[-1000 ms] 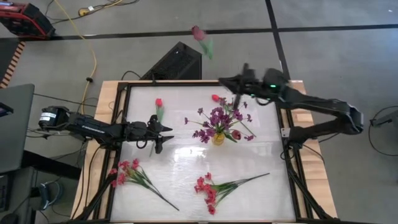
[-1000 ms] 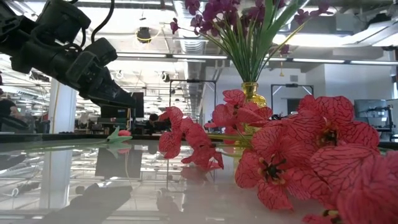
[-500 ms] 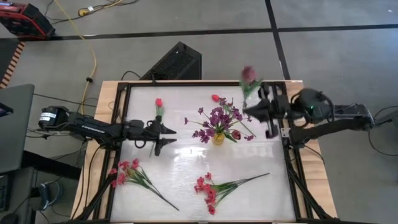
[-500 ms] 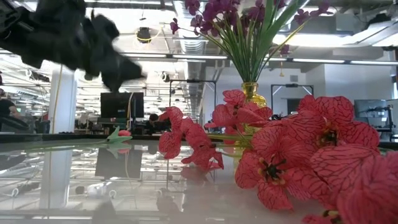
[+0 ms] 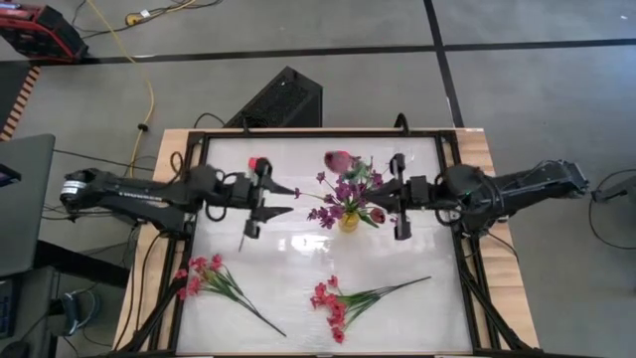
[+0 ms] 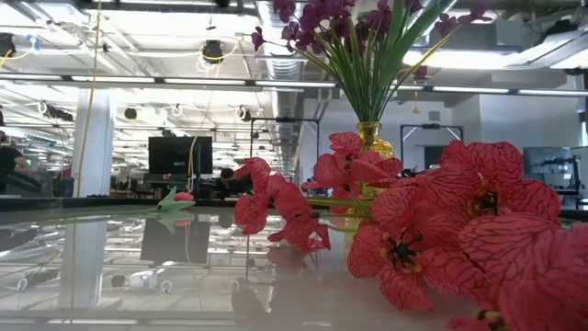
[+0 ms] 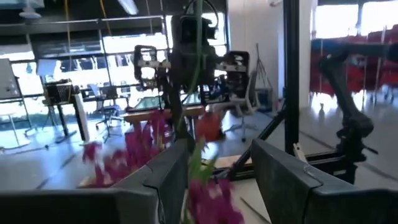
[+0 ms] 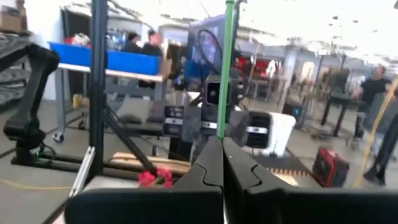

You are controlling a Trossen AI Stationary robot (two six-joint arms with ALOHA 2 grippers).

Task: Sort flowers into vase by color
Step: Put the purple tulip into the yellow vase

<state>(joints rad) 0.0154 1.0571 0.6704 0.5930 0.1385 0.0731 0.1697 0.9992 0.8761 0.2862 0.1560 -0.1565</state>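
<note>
A gold vase [image 5: 348, 221] [image 6: 372, 138] at the table's middle holds purple blooms [image 5: 348, 187] and one red bloom. My right gripper [image 5: 391, 194] [image 8: 221, 142] hovers just right of it, shut on a single flower whose pink-red bloom [image 5: 341, 159] shows over the purple ones. My left gripper [image 5: 281, 200] [image 7: 217, 180] hangs open left of the vase, pointing at it and holding nothing. A red single flower [image 5: 260, 164] lies on the table beside the left arm. Two red sprigs [image 5: 211, 278] [image 5: 343, 298] lie flat on the near half. Neither gripper shows in the low view. My right gripper pinches the flower's thin green stem [image 8: 227, 121] between its two shut fingers. The fingers come level from the table's right and lie across the stem. The stem stands up from the fingers, lifted clear of the table; its lower end is hidden by the fingers.
A black frame [image 5: 189, 189] runs around the white tabletop. A black case [image 5: 283, 99] sits on the floor beyond the far edge. The red sprigs fill the near foreground of the low view [image 6: 459, 230]. People show in the room beyond [image 8: 373, 81].
My left gripper has risen from just above the table, tipped up to about level and edged toward the vase, staying open. My right gripper has swung from the far edge toward the near side, carrying the flower from beyond the table to beside the vase.
</note>
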